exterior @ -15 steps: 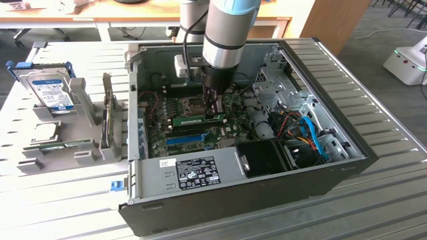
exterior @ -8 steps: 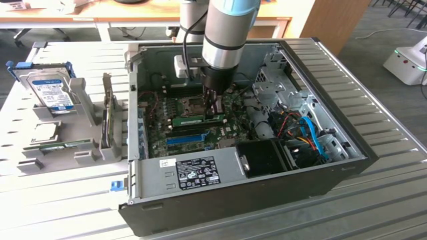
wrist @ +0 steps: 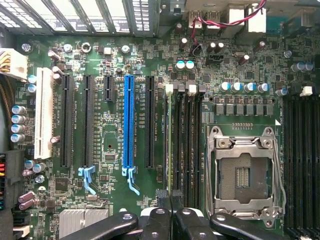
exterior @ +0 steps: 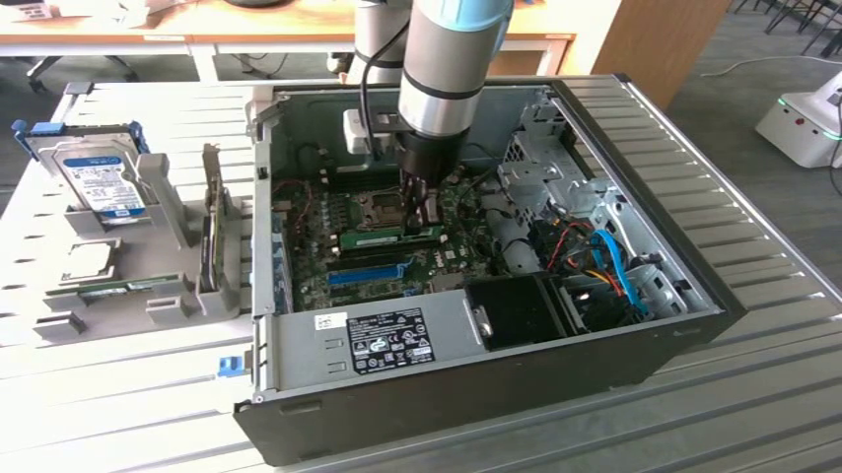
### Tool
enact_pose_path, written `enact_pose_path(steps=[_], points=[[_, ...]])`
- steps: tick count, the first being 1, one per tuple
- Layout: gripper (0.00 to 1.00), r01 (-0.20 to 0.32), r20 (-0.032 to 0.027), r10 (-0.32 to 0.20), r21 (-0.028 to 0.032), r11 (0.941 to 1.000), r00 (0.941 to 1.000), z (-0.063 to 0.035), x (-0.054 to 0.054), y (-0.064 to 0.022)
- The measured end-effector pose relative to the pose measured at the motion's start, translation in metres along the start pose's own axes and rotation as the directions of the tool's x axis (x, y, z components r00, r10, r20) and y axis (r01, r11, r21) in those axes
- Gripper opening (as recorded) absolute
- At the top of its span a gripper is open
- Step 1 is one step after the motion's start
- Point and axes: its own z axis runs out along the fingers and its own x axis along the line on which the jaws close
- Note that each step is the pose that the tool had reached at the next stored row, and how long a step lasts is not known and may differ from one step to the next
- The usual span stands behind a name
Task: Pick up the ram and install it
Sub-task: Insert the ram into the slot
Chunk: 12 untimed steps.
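Open computer case (exterior: 460, 394) lying on its side on a ribbed metal worktop (exterior: 763, 394), its motherboard (exterior: 322, 212) facing up. The robot arm (exterior: 448, 69) reaches down into the case from above. The end effector (exterior: 421, 215) has its fingers drawn together on the upper edge of the ram (exterior: 382, 237), which stands on edge across the board, between the processor socket (exterior: 382, 208) and the blue slot (exterior: 366, 274). Blue cables (exterior: 618, 261) and a black fan housing (exterior: 520, 310) occupy the case toward the exterior view's right. On the exterior view's left, a grey holder (exterior: 172, 296) carries a hard drive (exterior: 103, 177) with a blue label, close beside the case.
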Motion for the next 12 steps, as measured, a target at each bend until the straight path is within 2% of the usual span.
enact_pose_path(steps=[12], points=[[0.12, 0.000, 0.0001, 0.000, 0.0001, 1.0000, 1.0000, 0.0000, 0.0000, -0.0003]])
